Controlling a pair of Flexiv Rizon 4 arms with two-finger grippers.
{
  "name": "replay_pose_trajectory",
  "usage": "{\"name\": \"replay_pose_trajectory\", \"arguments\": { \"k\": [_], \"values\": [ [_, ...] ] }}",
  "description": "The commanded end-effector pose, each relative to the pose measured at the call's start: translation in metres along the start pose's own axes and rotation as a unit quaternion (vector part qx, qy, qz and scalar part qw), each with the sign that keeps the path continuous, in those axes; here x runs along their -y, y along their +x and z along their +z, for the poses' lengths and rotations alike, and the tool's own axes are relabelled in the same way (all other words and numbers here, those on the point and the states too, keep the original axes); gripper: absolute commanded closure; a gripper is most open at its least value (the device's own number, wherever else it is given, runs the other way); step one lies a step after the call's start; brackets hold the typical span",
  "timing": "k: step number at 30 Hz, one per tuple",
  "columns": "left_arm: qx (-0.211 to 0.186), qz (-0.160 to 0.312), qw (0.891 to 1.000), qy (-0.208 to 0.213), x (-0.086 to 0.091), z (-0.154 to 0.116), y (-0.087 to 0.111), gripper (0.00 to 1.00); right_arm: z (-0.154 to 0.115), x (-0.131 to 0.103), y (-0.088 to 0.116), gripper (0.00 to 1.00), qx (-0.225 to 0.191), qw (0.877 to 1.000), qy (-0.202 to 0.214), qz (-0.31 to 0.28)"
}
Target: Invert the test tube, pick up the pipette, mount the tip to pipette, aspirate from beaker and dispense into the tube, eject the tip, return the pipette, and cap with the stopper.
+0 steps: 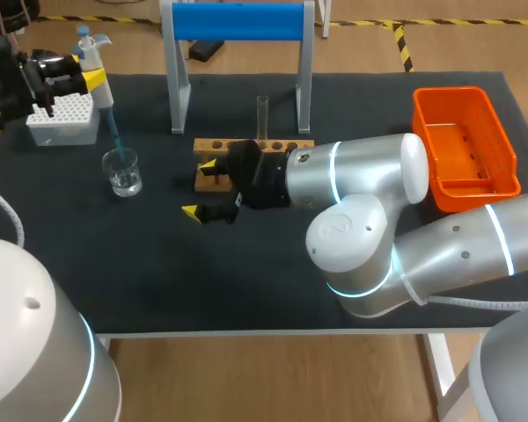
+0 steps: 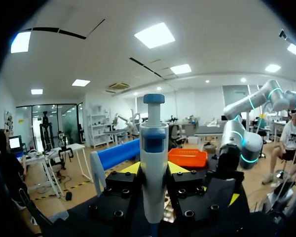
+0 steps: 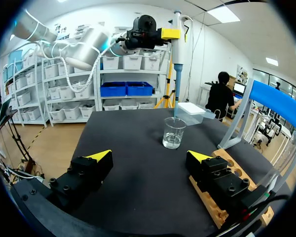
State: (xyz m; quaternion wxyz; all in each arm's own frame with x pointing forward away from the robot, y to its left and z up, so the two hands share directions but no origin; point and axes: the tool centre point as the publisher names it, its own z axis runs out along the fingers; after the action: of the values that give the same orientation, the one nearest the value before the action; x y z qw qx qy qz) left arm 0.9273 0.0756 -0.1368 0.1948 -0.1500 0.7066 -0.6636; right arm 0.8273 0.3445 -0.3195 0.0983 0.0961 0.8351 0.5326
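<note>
1. Right gripper (image 1: 201, 188): the fingers are spread wide and hold nothing, low over the dark matte tabletop (image 1: 141, 281). One yellow tip sits at the left end of the wooden rack (image 1: 273, 146). The other is on the near side, apart from the rack.

2. Wooden rack: a two-tier stand of bare wood drilled with round holes. The test tube (image 1: 262, 114) stands upright in a hole, mouth up. Handling, as judged: thin clear glass that is light, smooth and fragile. Grip it across the round wall at mid-length with low force, clear of the rim.

3. Beaker (image 1: 122, 171): a clear cylinder holding a little clear liquid. It stands left of the rack, well apart from it. It is likely light and easily tipped, so avoid side loads on its rim.

4. Pipette (image 1: 91, 53): a white rigid plastic barrel with a blue plunger cap and a long translucent blue tip (image 1: 113, 132) mounted. The tip slants down to the beaker mouth. Whether its end reaches the liquid cannot be told. Handling, as judged: the barrel is stiff, smooth and light, so hold it at the thick upper section. The tip is slender, probably seated by friction alone, and should not be knocked.

5. Left gripper (image 2: 154, 170): pressed against the pipette barrel from both sides.

6. Farther items: a white perforated tip box (image 1: 63, 119) just beside the left gripper, an orange ribbed plastic basket (image 1: 465, 145) at the right, and a blue-barred stand (image 1: 238, 22) behind the rack.
</note>
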Motion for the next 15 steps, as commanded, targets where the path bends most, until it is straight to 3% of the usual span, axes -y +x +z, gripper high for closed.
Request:
{"name": "replay_pose_trajectory", "arguments": {
  "k": [1,15],
  "values": [
    [-0.003,-0.002,1.000,0.002,-0.008,0.005,-0.004,1.00,-0.001,0.001,-0.001,0.00,-0.001,1.000,-0.001,0.000],
    [0.012,-0.011,1.000,-0.006,-0.034,0.002,-0.007,1.00,-0.001,0.001,-0.001,0.00,-0.001,1.000,-0.001,0.000]
  ]
}}
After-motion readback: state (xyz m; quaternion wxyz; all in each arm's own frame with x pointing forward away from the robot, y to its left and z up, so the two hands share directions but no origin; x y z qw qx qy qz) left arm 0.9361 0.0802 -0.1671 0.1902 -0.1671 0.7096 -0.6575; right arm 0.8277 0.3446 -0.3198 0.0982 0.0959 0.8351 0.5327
